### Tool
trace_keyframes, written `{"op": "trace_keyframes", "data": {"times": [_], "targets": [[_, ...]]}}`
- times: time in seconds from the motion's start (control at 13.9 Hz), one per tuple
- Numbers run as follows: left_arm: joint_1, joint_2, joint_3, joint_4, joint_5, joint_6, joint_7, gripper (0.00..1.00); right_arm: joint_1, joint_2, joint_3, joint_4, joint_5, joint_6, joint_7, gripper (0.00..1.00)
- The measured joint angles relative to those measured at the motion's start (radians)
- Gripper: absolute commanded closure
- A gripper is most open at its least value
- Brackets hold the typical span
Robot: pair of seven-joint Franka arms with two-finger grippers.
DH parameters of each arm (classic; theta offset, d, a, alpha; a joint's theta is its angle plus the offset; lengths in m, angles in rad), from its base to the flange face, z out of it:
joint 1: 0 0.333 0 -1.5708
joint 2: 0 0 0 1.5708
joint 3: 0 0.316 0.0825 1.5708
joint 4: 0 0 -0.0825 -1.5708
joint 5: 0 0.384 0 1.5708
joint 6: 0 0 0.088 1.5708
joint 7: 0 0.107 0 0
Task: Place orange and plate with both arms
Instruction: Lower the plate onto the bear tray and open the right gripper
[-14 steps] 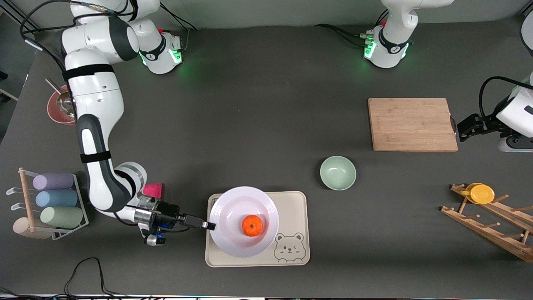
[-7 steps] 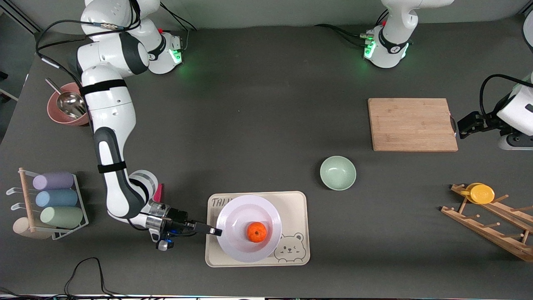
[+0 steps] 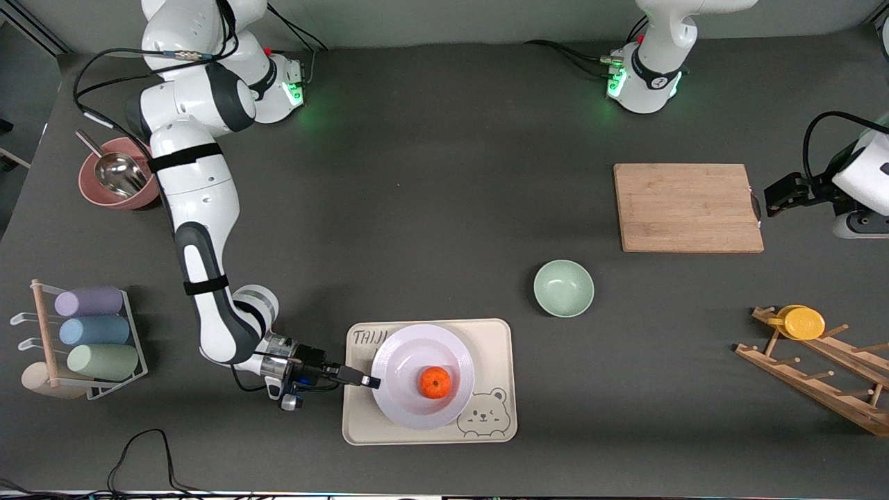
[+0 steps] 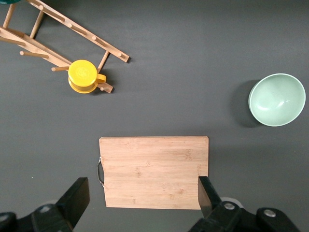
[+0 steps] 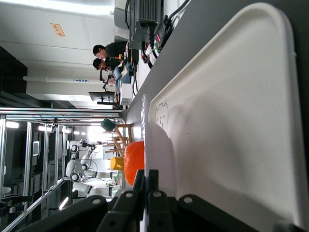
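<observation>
Two arms work at the dark table point(image 3: 430, 208), and only the right one is engaged with the task's things. The right gripper point(image 3: 369, 381) reaches in low from the right arm's end of the table, its jaws pinched together on the rim of the plate point(image 3: 399, 396), which the right wrist view shows edge-on, squeezed between the two fingers point(image 5: 152, 186). The plate sits over the cream bear-printed tray point(image 3: 494, 347), covering the middle of it but leaving bare the bear drawing at the corner nearest the front camera and a strip toward the left arm's end. The orange point(image 3: 435, 382) rests in the plate's shallow well, a little off centre toward the left arm's end; in the right wrist view it shows as an orange bulge point(image 5: 135, 162) above the plate's rim. The left gripper point(image 3: 771, 206) waits up in the air at the left arm's end, over the edge of the wooden cutting board point(image 3: 687, 207); its jaws stand wide apart with nothing between them, as the left wrist view shows with the board point(image 4: 153, 171) framed between the fingers point(image 4: 77, 195). A pale-green bowl point(image 3: 563, 288) sits between the board and the tray. Nearer the front camera at the left arm's end lies a wooden rack point(image 3: 819, 375) with a yellow cup point(image 3: 802, 323) on it.
</observation>
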Motion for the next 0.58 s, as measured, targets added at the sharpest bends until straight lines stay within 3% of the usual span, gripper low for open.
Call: {"op": "trace_keyframes", "data": {"times": [0.58], "targets": [[-0.001,0.001,0.000,-0.001,0.040,-0.055,-0.009,0.00,0.002,0.017,0.025,0.004,0.008,0.020,-0.081,1.00]]}}
